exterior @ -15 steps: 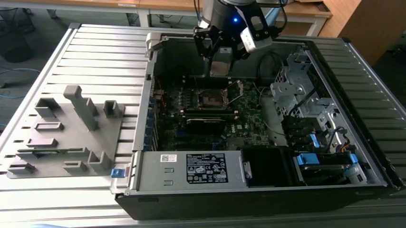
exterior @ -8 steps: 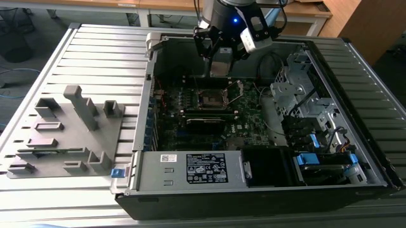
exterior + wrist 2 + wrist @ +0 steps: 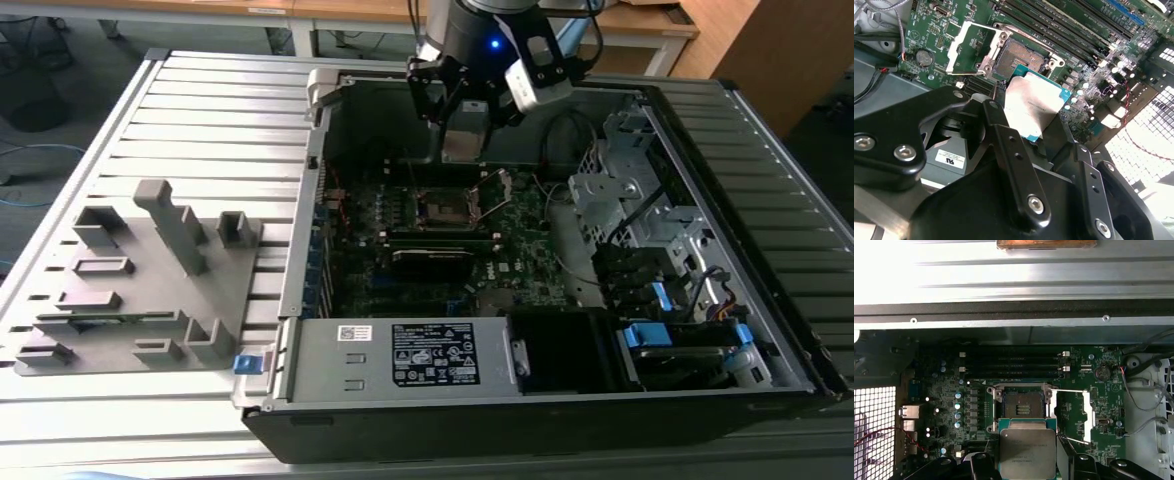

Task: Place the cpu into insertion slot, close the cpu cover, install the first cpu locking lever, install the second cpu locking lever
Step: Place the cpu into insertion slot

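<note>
Cpu (image 3: 1031, 107) gripped by the gripper (image 3: 1029, 132), held over the motherboard (image 3: 934, 37) just beside the open slot (image 3: 1021, 57).

The dark fingers (image 3: 999, 130) are clamped on opposite edges of the cpu, its dull silver top facing both wrist cameras. In the exterior view the gripper (image 3: 465, 150) hangs inside the case (image 3: 400, 355), above the board and short of the slot (image 3: 445, 208). In the first wrist view the cpu (image 3: 1026, 447) overlaps the near rim of the slot (image 3: 1021, 407), whose dark contact field lies bare. The cover (image 3: 1086, 415) is swung open to one side of the slot, its cut-out showing green board. Long black memory slots (image 3: 1011, 365) run beyond the slot. The case lies on a ribbed metal table (image 3: 214, 120), with a grey fixture (image 3: 147, 280) on the exterior view's left.
</note>
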